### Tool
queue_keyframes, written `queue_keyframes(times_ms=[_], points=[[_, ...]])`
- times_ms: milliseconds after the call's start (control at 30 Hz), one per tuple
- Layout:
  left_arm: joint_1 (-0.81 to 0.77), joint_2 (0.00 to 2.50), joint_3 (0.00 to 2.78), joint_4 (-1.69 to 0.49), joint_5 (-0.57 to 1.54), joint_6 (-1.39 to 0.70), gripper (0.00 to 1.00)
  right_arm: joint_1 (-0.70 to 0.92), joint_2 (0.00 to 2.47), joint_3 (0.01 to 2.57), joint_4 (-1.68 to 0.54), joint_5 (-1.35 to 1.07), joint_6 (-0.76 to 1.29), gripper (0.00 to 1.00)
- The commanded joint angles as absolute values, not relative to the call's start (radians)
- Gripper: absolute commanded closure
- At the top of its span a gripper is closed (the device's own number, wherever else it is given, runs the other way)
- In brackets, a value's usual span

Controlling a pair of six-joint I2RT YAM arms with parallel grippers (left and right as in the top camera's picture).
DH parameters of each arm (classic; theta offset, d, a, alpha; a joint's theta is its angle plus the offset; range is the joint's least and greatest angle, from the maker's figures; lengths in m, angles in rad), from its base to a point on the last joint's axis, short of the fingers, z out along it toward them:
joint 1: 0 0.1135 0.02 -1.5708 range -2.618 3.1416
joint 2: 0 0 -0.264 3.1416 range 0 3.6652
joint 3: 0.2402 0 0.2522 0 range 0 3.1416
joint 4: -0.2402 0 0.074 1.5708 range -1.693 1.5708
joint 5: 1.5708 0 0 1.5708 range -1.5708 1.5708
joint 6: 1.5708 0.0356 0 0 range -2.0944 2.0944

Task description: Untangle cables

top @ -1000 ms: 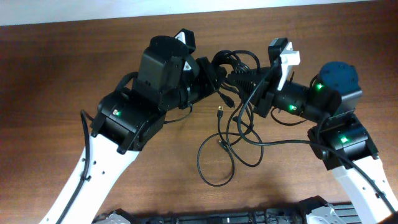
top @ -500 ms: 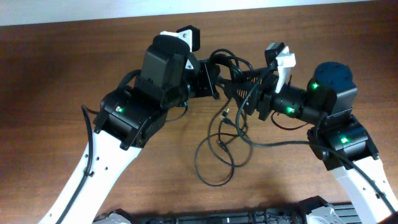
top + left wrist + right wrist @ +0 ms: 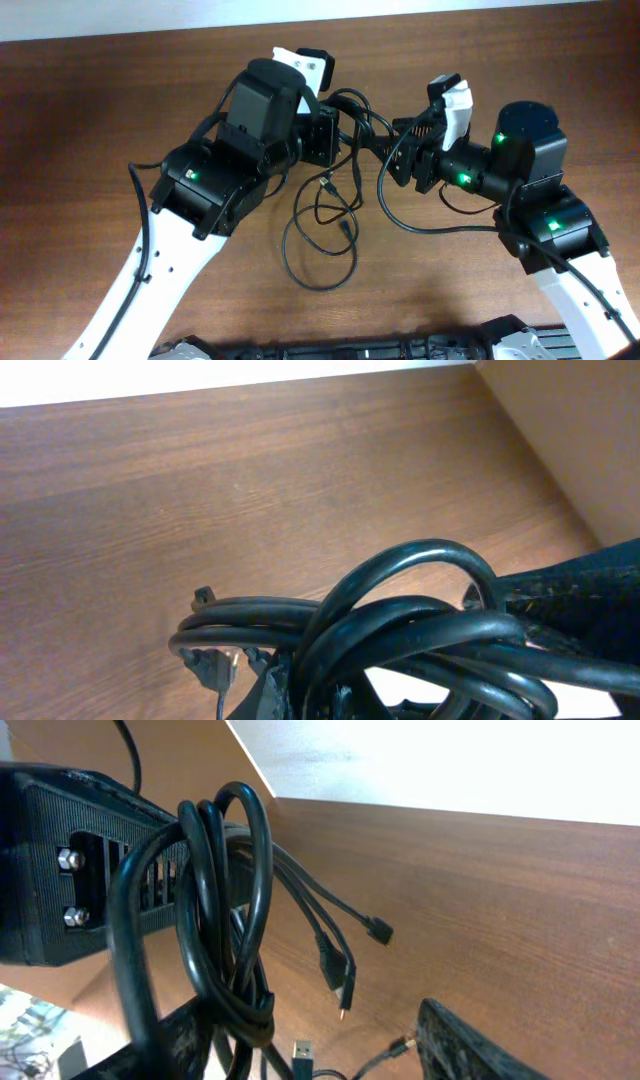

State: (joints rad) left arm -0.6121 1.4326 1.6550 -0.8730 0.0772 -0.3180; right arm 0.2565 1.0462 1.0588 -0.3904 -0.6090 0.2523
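Left claw is clenched on the cables, over the table near its far edge. Right claw is spread wide, a loop seemingly hooked on one finger. Strands run claw to claw, and the slack hangs nearer the left arm.

Left arm: the white lower link rises from the near left corner of the desk. The black upper joints angle toward the middle of the far edge.

Left gripper: points to the right, fingers closed on the cables.

Right arm: the white lower link rises from the near right corner. The elbow is folded and the forearm is turned left.

Right gripper: points left, facing the left gripper, near it but apart. Its fingers stand wide apart.
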Motion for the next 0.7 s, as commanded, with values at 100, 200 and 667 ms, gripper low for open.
queue_keyframes(times_ms=[100, 200, 667], points=[[-0.609, 1.432, 1.666, -0.873, 0.094, -0.29, 1.0, 0.263, 1.034, 1.071, -0.389, -0.591, 0.233, 0.54], [-0.609, 1.436, 1.666, -0.873, 0.116, -0.29, 1.0, 0.263, 1.034, 1.071, -0.39, -0.598, 0.233, 0.64], [-0.609, 1.464, 1.666, -0.864, 0.167, -0.302, 1.0, 0.263, 1.034, 1.071, -0.387, -0.628, 0.213, 0.64]])
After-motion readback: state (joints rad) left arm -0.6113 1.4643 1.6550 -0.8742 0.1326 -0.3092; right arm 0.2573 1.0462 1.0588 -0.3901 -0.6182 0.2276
